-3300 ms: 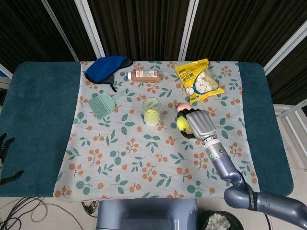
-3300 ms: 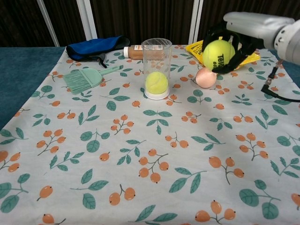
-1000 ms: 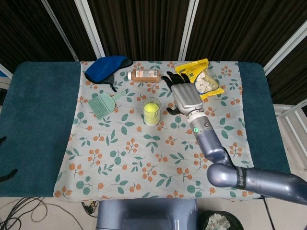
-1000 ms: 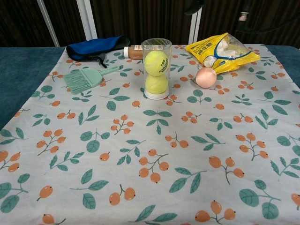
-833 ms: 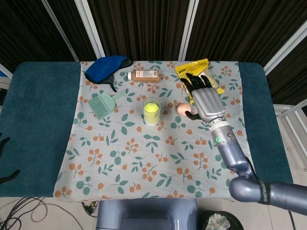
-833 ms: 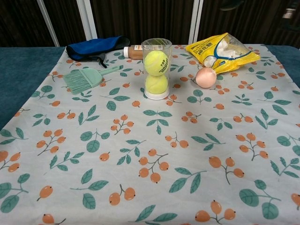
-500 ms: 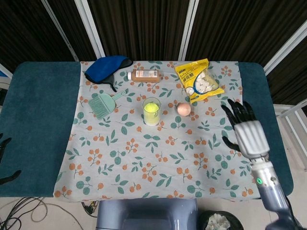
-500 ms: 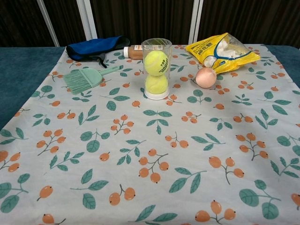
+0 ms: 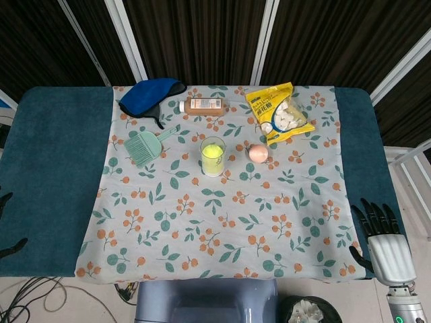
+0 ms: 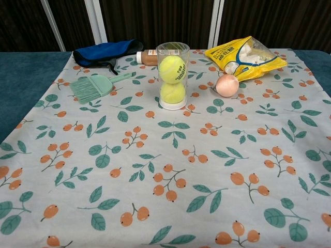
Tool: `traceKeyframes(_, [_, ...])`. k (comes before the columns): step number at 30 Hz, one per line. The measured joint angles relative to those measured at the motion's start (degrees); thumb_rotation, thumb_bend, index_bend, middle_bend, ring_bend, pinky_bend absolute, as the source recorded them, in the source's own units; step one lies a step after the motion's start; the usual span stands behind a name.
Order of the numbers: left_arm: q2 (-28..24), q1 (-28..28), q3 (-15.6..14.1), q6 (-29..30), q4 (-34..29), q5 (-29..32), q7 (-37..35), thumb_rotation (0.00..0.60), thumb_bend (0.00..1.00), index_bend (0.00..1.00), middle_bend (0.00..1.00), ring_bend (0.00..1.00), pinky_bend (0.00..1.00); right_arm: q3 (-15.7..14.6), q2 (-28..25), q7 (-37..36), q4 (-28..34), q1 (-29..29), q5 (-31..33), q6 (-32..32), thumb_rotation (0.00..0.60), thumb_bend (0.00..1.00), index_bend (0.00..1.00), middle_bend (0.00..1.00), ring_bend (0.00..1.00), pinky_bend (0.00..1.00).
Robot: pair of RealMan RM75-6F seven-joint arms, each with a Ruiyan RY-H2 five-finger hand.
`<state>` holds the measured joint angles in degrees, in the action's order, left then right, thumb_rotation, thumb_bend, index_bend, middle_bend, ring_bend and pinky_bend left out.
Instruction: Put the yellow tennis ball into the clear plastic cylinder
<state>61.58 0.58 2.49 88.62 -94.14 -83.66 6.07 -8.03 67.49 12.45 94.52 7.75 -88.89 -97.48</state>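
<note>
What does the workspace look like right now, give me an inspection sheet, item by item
Surface: table with teal covering, leaf-and-berry patterned cloth spread over the middle.
Job's things: clear plastic cylinder upright, two yellow tennis balls stacked inside, upper ball on lower ball.
Clutter: green brush, blue eye mask, brown bottle lying down, yellow snack bag, peach-coloured ball right of the cylinder.
Hands: right hand off the table's near right corner, fingers spread, holding nothing; left hand only a dark sliver at the frame edge, state unreadable.
Cables: some on the floor.
Surroundings: dark slatted panels behind.
</note>
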Motion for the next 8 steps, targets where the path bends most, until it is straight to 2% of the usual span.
traceKeyframes(8, [0.32, 0.14, -0.11, -0.39, -0.08, 0.1, 1.07, 0.6, 0.0, 0.13, 0.0, 0.0, 0.08, 1.7, 0.59, -1.69, -0.85, -1.51, -0.98, 0.36, 0.6, 0.31, 0.11, 0.03, 0.07, 0.01])
